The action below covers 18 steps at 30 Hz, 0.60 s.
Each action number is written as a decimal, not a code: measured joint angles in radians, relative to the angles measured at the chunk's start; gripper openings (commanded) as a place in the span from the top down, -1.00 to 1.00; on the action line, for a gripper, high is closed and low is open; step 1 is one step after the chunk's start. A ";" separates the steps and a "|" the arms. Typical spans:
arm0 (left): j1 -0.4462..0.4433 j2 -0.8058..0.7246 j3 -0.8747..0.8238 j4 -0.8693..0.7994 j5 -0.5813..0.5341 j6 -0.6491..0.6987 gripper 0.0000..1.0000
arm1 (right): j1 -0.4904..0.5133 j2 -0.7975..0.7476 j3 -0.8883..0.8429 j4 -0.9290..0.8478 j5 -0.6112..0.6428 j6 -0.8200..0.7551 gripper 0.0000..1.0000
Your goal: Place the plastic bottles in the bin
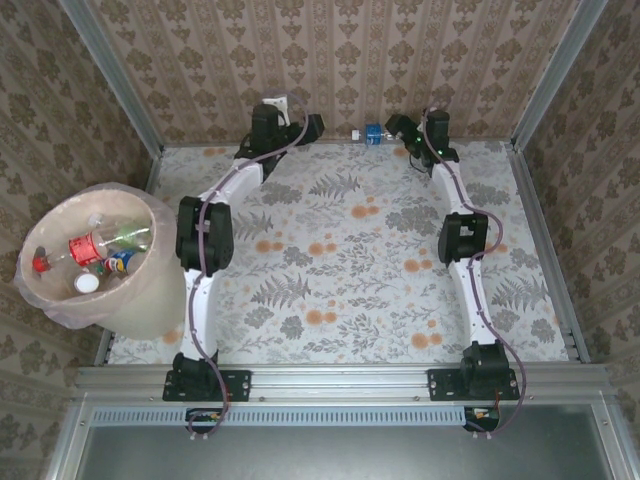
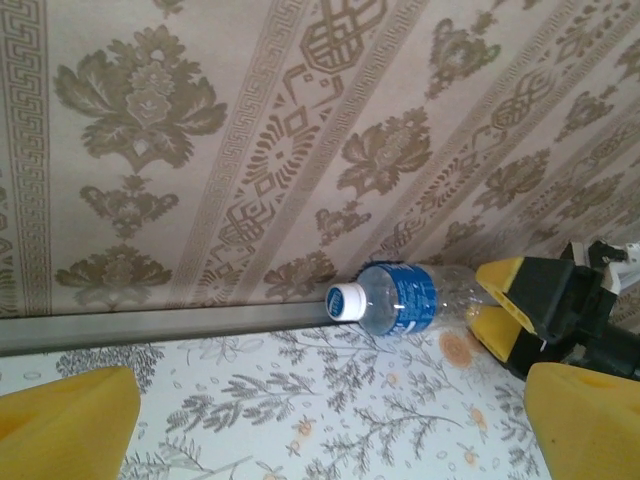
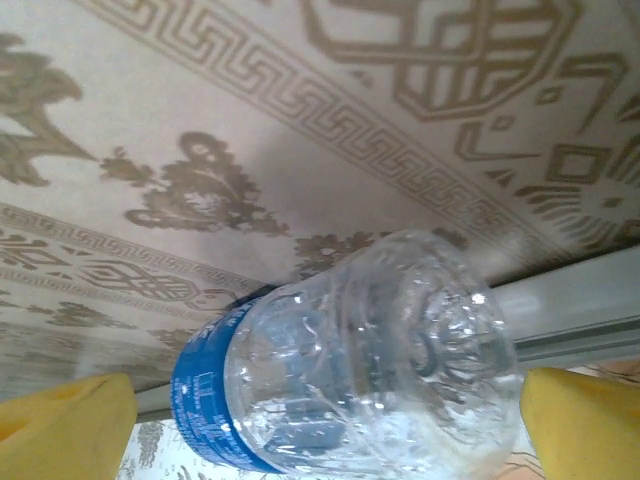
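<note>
Plastic bottle (image 1: 372,134): one small clear bottle lying on its side at the far edge of the surface (image 1: 350,260); it rests against the grey rail (image 2: 150,325) at the foot of the wallpapered wall (image 2: 200,150), between the two arms' wrists.
Body: transparent plastic, dented and crumpled, with ridged moulding at the base; a blue label wraps the half nearer the neck.
Cap (image 2: 347,301): white, screwed on; it points toward the left arm, and the base points toward the right arm.
Binned bottles (image 1: 85,247): several clear bottles lie heaped in the bin; a red label, a blue label, a red cap and a white cap are visible among them.
Bin (image 1: 150,290): large round pale peach tub; a clear bag lines it and folds over the rim; it stands at the left side of the surface, well apart from the loose bottle.
Right fingers (image 3: 585,420): yellow pads spread wide, one on each side of the bottle's base; a gap shows on both sides, with no contact seen.
Left fingers (image 2: 65,425): yellow pads spread wide; they face the cap end and stand apart from the bottle.
</note>
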 measured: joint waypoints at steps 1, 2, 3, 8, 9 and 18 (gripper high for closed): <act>0.002 0.022 0.027 -0.008 0.002 -0.003 -1.00 | 0.005 0.000 0.000 0.014 -0.008 0.000 -0.99; 0.005 0.050 0.066 -0.021 0.002 -0.007 -1.00 | 0.011 0.000 0.000 0.027 -0.019 0.000 -0.99; 0.006 0.072 0.098 -0.032 0.002 -0.013 -1.00 | 0.016 0.000 0.000 0.034 -0.029 -0.001 -0.99; 0.006 0.220 0.287 -0.091 -0.010 -0.091 -1.00 | 0.055 0.000 0.000 0.043 -0.106 -0.022 -0.99; 0.005 0.246 0.321 -0.100 -0.011 -0.106 -1.00 | 0.064 0.000 0.000 0.043 -0.119 -0.028 -0.99; 0.007 0.425 0.505 -0.132 -0.044 -0.272 -1.00 | 0.164 0.000 0.003 0.043 -0.212 -0.054 -0.99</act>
